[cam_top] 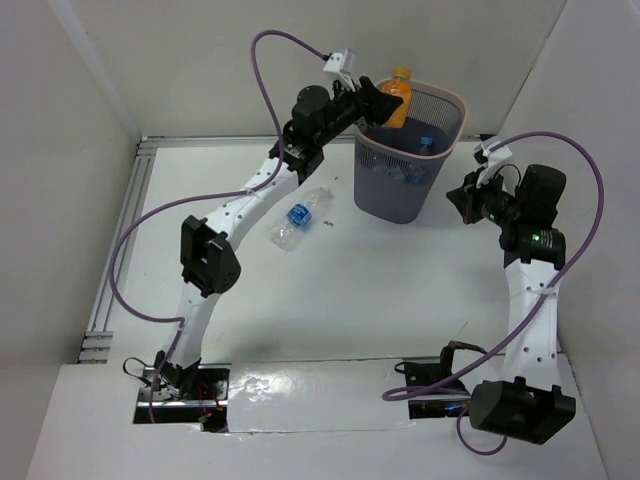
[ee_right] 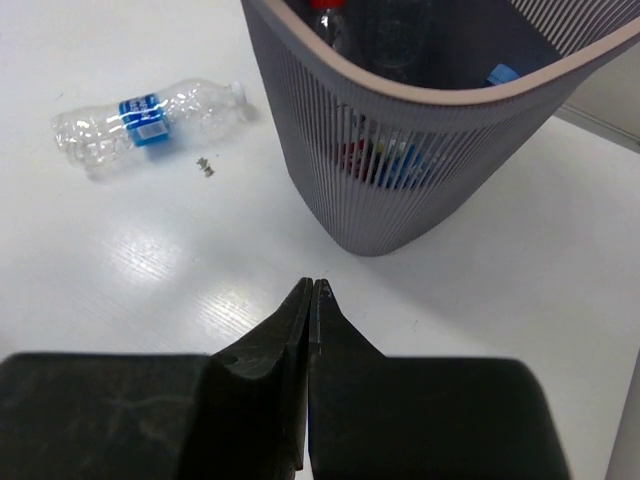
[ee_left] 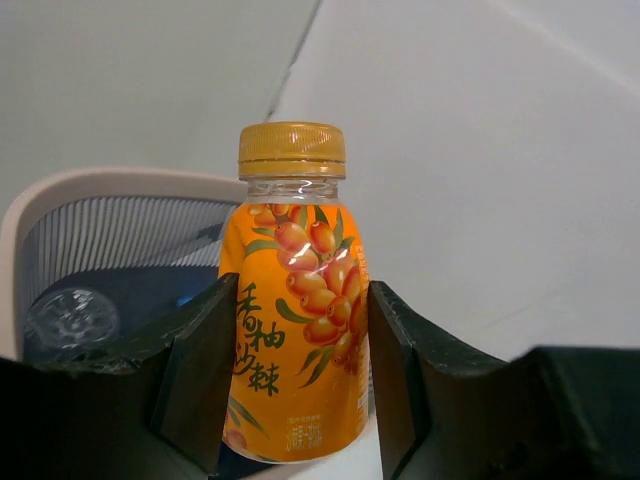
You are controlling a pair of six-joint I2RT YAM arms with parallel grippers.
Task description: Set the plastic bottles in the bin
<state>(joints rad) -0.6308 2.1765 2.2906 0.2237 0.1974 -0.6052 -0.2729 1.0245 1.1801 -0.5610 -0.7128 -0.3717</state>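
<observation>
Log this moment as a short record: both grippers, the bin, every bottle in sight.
left gripper: shut on orange bottle, held at the far rim of the bin, not yet dropped
right gripper: shut, holding nothing, to the right of the bin
bin: upright on the table
blue-label bottle: lying on its side on the table, left of the bin, not touching it
bottles in the bin: several, exact count unclear
</observation>
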